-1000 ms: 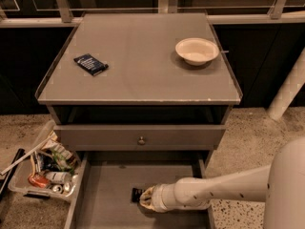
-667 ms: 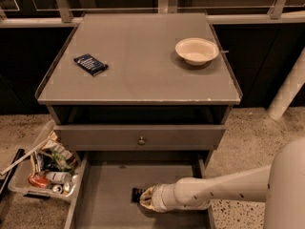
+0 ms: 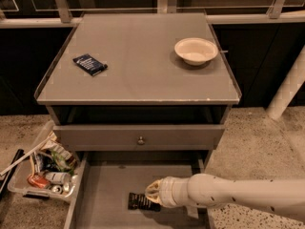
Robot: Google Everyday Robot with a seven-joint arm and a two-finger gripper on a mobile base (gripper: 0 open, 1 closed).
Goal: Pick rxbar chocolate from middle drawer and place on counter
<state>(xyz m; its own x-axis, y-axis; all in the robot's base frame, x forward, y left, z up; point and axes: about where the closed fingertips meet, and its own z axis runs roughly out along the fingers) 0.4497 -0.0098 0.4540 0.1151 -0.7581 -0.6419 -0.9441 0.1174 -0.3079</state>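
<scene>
- One counter [image 3: 143, 80] is seen, a flat grey cabinet top with a thin raised rim.
- Two things are counted on the counter. One dark blue packet [image 3: 89, 64] with white print lies near the left edge, and one pale round bowl [image 3: 196, 50] sits toward the back right. They are well apart.
- One grey drawer front [image 3: 95, 137] is seen below the counter, and one small round metal knob [image 3: 141, 140] is fixed at its middle.
- One middle drawer [image 3: 107, 185] is pulled out beneath that front, and its bare grey floor is exposed.
- One rxbar chocolate [image 3: 138, 202] is found in the middle drawer. It lies flat on the floor toward the front, right of centre, and only its upper right corner is hidden.
- One gripper [image 3: 151, 194] is seen at the end of one cream arm [image 3: 228, 197], which is reached in from the right, low over the drawer.
- The gripper is set at the right end of the rxbar chocolate and covers that end's upper corner. The bar is not gripped, and whether the gripper is spread or closed cannot be told.
- One clear bin [image 3: 21, 190] is seen on the speckled ground left of the drawer. It is filled with mixed packets and cans, which are too jumbled to be counted.
- One white post [image 3: 288, 87] is seen leaning at the far right.
</scene>
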